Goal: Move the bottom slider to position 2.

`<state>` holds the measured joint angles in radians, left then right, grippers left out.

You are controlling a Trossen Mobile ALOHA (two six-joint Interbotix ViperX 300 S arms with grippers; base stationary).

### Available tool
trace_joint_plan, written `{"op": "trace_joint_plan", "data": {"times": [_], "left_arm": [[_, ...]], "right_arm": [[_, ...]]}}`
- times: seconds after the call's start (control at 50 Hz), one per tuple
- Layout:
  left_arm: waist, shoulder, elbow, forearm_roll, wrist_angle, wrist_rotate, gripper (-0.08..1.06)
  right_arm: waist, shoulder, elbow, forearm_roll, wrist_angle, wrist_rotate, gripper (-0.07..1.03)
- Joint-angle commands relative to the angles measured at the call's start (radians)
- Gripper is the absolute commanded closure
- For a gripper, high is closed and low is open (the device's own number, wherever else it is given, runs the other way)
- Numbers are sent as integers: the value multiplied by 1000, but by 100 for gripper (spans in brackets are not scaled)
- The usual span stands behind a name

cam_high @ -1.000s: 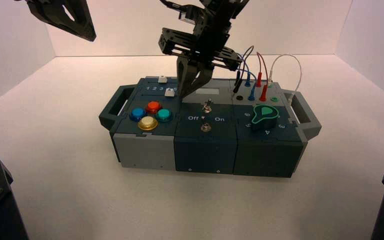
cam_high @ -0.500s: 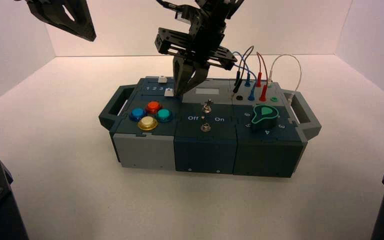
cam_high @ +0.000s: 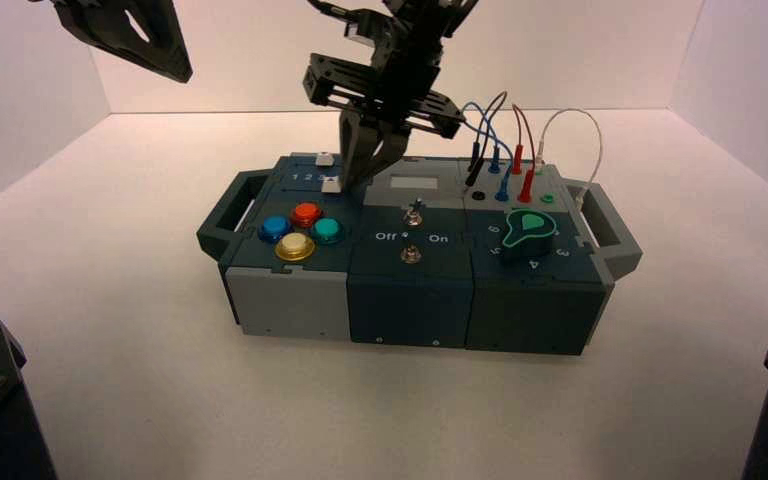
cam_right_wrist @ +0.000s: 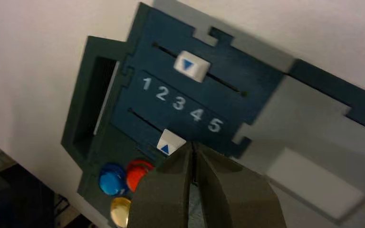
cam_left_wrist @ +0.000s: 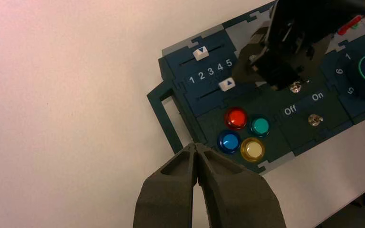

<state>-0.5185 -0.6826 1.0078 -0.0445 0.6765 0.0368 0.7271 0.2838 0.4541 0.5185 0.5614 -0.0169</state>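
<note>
Now pushing with right gripper (cam_right_wrist: 192, 149) clenched, tips touching bottom slider (cam_right_wrist: 170, 143), a light, stiff, slick little cap near numeral 4, best nudged on its side face toward position 2 (cam_right_wrist: 161, 94); left gripper (cam_left_wrist: 197, 156) clenched, parked beyond box's button end.

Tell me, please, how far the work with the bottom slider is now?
Underway, not finished. The right gripper, fingers shut, presses against the bottom slider from the 5 end. In the right wrist view the knob sits near 3 to 4, so it must yet travel to position 2. The left gripper waits raised off the box's left side, shut on nothing.
</note>
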Motion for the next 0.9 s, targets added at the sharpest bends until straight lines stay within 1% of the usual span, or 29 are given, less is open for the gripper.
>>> {"op": "trace_joint_plan", "data": {"times": [0.02, 0.2, 0.66, 0.9], "left_arm": [[-2, -3, -18, 0, -3, 6, 100], [-2, -2, -17, 0, -3, 6, 100], [-2, -2, -18, 0, -2, 6, 100], [-2, -2, -18, 0, 0, 6, 100]], "right_arm": [[26, 6, -37, 9, 8, 0, 99], [35, 23, -58, 12, 18, 2, 99], [37, 18, -58, 14, 18, 3, 99], [38, 25, -71, 15, 18, 5, 99]]}}
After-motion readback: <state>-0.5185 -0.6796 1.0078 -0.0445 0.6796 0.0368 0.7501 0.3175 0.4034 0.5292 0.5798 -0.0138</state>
